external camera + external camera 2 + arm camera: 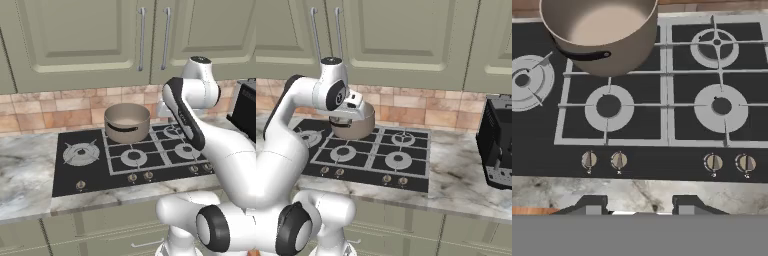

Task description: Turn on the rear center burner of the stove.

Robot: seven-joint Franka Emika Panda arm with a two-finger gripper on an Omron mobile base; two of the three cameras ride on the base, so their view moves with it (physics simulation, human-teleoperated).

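The stove (662, 160) is set in a marble counter (25, 170); its knobs (618, 160) are lined up along the near edge. The rear center burner cannot be made out, hidden under the pot (602, 30) at far center-left. The gripper (639, 204) is held high above the stove, clear of the knobs, fingers (592, 204) spread wide with nothing between them. A black appliance (498, 145) is parked on the counter, far right.

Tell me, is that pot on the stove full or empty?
Empty: the hand view looks into the upright pot and shows only its bare beige bottom.
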